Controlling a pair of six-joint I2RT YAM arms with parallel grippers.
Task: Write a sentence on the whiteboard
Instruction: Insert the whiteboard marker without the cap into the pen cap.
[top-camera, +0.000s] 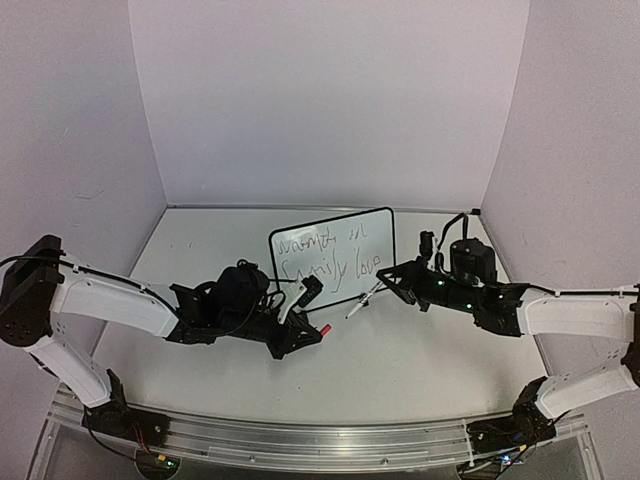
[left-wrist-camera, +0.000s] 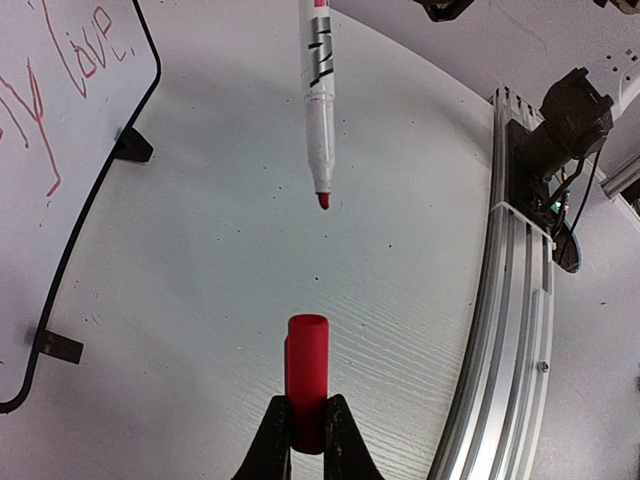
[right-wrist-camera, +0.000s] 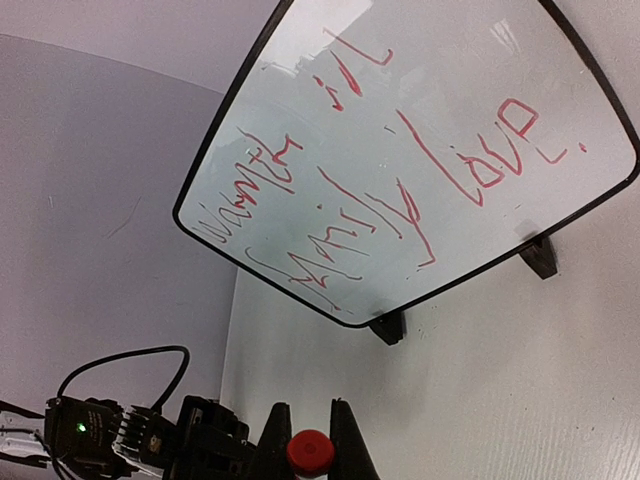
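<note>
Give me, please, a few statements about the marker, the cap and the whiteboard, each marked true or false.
1. The left gripper is shut on a red cap. True.
2. The marker is capped. False: its red tip is bare.
3. The whiteboard lies flat on the table. False: it stands on edge on two black feet.
4. The writing on the board is red and runs in two lines. True.
5. The right gripper is shut on the marker. True.

Whiteboard (top-camera: 345, 248) on table (top-camera: 420, 372); marker (top-camera: 362, 301) — before it
</note>
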